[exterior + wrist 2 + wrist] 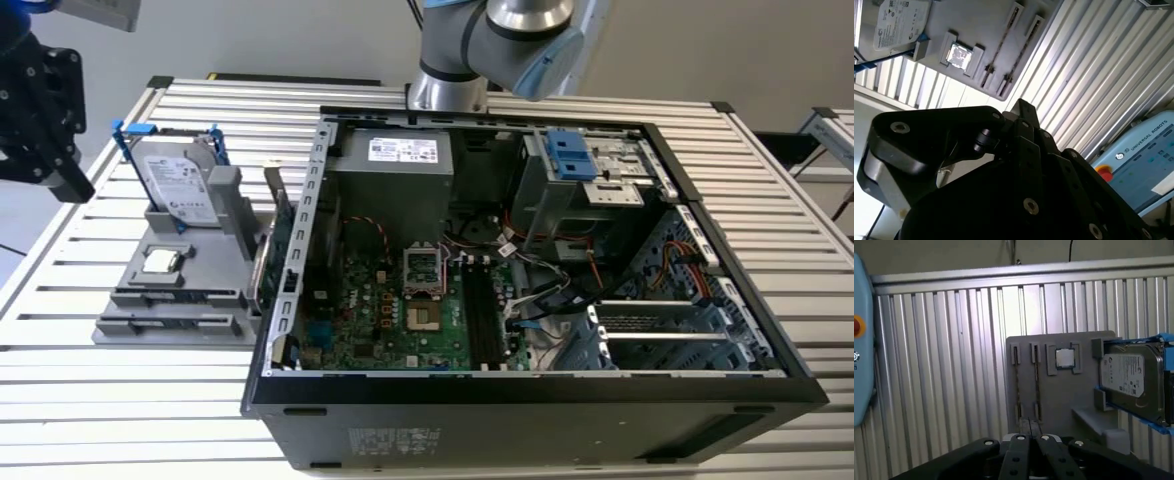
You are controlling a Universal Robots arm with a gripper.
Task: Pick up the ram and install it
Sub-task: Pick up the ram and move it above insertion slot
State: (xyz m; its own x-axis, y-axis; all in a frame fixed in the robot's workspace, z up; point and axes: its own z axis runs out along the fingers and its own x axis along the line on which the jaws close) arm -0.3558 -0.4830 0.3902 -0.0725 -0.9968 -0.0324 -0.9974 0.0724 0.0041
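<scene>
Ram [1036, 382] appears as a thin dark edge seated in the fixture tray [1054, 405], in the slot nearer the processor chip [1065, 358]; which of the two slots holds it is hard to confirm; gripper [1031, 439] hangs clear of the tray, fingers apparently drawn together on nothing. Hazards, as judged: a descent with fingers unopened would strike the stick's top edge; a slight sideways offset would catch the slot walls or the hard drive [1129, 382]; loose cables [554, 290] crowd the memory slots inside the computer case [534, 385].

ram [176, 296]: thin dark stick, on edge in gray tray [134, 270] slot.
</scene>
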